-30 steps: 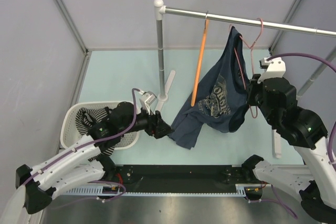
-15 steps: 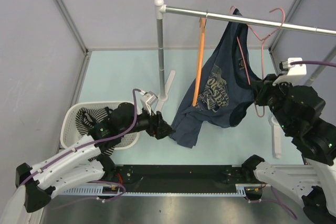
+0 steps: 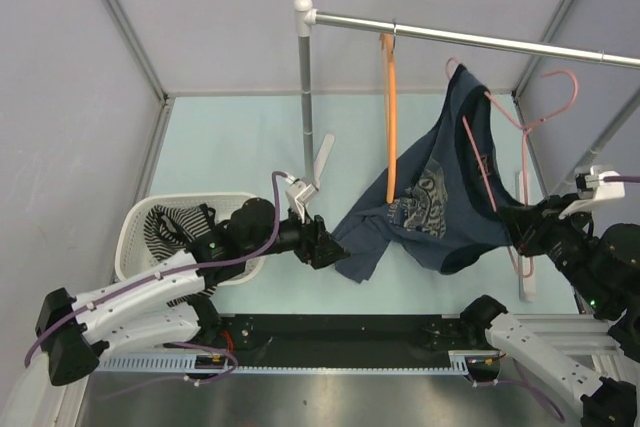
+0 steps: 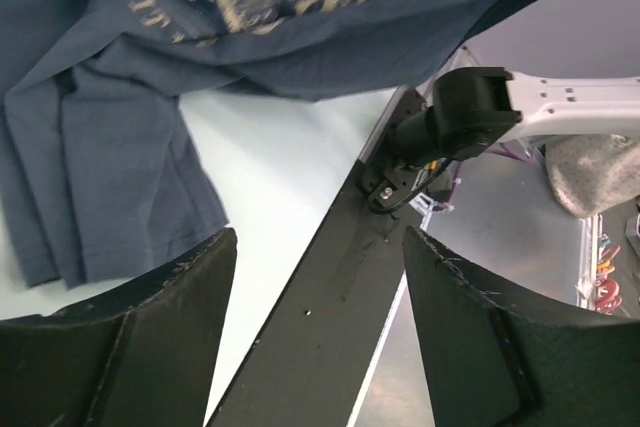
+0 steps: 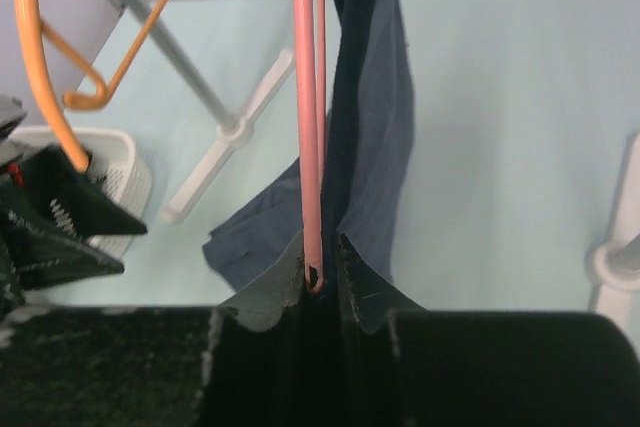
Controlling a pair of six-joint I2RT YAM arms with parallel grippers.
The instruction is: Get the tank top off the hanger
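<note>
Gripper [image 5: 313,269] pinches thin pink wire hanger [image 5: 305,97].

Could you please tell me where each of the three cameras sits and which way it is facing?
Top external: above and behind the robot, looking down on the clothes rail, orange hanger and navy T-shirt; left arm and right arm show.
Left wrist: low, looking past the open left gripper at the T-shirt's hem.
Right wrist: facing the back wall, along the pink wire hanger clamped in the right gripper.
Shared: all three see the T-shirt.
</note>
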